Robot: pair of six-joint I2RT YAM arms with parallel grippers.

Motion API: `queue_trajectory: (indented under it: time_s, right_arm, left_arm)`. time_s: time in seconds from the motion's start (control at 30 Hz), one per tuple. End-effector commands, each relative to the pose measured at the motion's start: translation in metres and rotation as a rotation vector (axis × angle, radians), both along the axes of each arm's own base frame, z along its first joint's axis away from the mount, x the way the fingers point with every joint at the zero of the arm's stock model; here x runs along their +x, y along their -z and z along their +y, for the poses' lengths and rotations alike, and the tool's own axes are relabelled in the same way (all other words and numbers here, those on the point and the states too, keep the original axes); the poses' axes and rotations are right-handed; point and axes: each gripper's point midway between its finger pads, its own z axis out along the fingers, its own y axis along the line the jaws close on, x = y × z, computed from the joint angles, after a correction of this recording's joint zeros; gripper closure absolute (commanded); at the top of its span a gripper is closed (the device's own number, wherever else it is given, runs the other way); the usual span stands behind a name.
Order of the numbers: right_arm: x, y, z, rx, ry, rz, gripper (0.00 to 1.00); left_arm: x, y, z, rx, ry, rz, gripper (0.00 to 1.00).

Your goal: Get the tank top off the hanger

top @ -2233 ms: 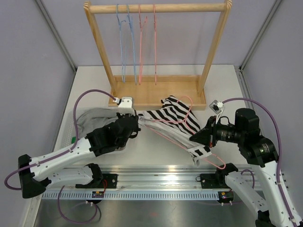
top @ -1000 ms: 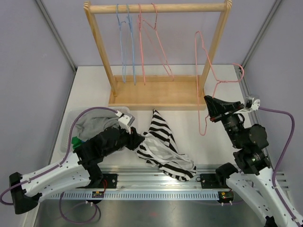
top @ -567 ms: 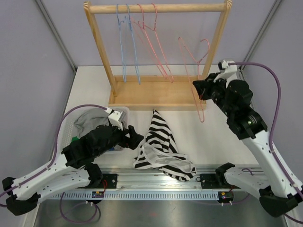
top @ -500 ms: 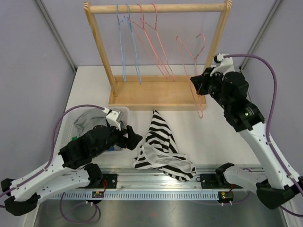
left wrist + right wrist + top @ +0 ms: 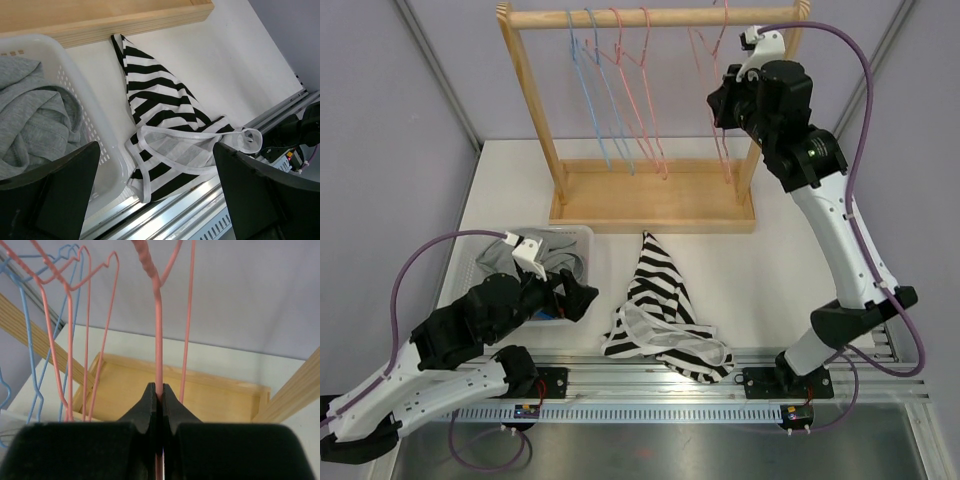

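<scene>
- From above, the black-and-white striped tank top (image 5: 660, 305) lies crumpled on the white table (image 5: 790, 260). It is free of any hanger and sits just beside the white plastic basket (image 5: 582, 233), which holds a grey garment (image 5: 505, 255).
- The right claw (image 5: 722, 105) is raised high at the wooden rack (image 5: 650, 17), pinching the bare pink wire hanger (image 5: 723, 150) up by the top rail. I cannot tell from here whether its hook sits over the rail. The left claw (image 5: 582, 298) hangs low between basket and top, holding nothing.
- The left wrist camera looks down on the tank top (image 5: 160, 115), its white-edged straps looped toward the near rail. The left claw (image 5: 156, 147) is spread wide and empty, with the basket wall (image 5: 95, 130) at one side.
- In the right wrist view, the right claw (image 5: 158, 395) is clamped tight on the hanger's (image 5: 158, 340) side arm. Blue wire hangers (image 5: 31, 340) and other pink ones hang close to the left, and the hook's top runs out of frame.
- To my eye the removal itself is done, and the step in hand is returning the hanger. The next move calls for settling the hook onto the rail clear of its neighbours, then parting the claw only once the wire hangs by itself.
</scene>
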Motion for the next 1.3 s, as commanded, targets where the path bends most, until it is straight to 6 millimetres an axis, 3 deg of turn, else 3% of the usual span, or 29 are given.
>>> queue_trajectory:
  time_s: [0.0,0.13,0.4,0.57,0.63,0.7,0.73,0.87,0.9,0.97,1.1,1.13,1.17,1.2,1.23,1.27]
  right_arm:
    - [0.022,-0.024,-0.013,-0.001,0.033,-0.033,1.00]
    - [0.042,-0.015,-0.013,-0.011,0.031,0.019,1.00]
    - [0.053,0.013,-0.013,-0.009,0.028,0.087,1.00]
    - [0.045,0.003,-0.017,-0.009,0.030,0.069,0.78]
    - [0.038,-0.005,-0.019,-0.007,0.029,0.053,0.60]
    - [0.031,-0.010,-0.022,-0.013,0.029,0.050,0.52]
    - [0.024,-0.016,-0.025,-0.011,0.026,0.039,0.49]
    - [0.006,-0.021,-0.041,-0.045,0.054,0.023,0.22]
    - [-0.007,-0.031,-0.047,-0.046,0.057,-0.001,0.19]
    - [-0.018,-0.020,-0.052,-0.062,0.056,0.022,0.04]
    - [-0.065,-0.016,-0.064,-0.009,0.038,0.005,0.01]
    - [-0.089,-0.006,-0.065,0.007,0.005,0.008,0.01]
    - [-0.100,-0.003,-0.066,0.025,-0.010,0.002,0.00]
    - [-0.126,-0.018,-0.073,0.074,-0.019,-0.061,0.00]
    - [-0.134,0.008,-0.064,0.071,-0.083,-0.014,0.01]
    - [-0.145,0.014,-0.062,0.081,-0.113,-0.014,0.01]
  left_arm:
    - [0.003,-0.002,-0.001,0.018,-0.014,0.000,0.01]
    - [0.003,-0.003,0.001,0.014,-0.018,-0.005,0.01]
    - [0.006,-0.004,0.003,0.019,-0.037,-0.009,0.01]
    - [0.013,-0.001,-0.001,0.054,-0.055,-0.002,0.01]
    - [0.016,0.000,-0.007,0.062,-0.053,0.007,0.01]
    - [0.018,0.002,-0.013,0.067,-0.049,0.016,0.01]
    - [0.020,0.001,-0.018,0.055,-0.043,0.016,0.01]
    - [0.022,0.012,-0.037,0.072,-0.015,0.045,0.01]
    - [0.023,0.011,-0.043,0.061,-0.010,0.043,0.01]
    - [0.021,0.016,-0.053,0.061,0.009,0.048,0.01]
    - [0.021,0.037,-0.084,0.107,0.039,0.068,0.01]
    - [0.018,0.041,-0.093,0.129,0.053,0.064,0.01]
    - [0.017,0.045,-0.099,0.147,0.057,0.064,0.01]
    - [0.016,0.047,-0.107,0.154,0.064,0.061,0.01]
    - [0.013,0.058,-0.120,0.204,0.083,0.067,0.01]
    - [0.012,0.062,-0.128,0.222,0.097,0.065,0.01]
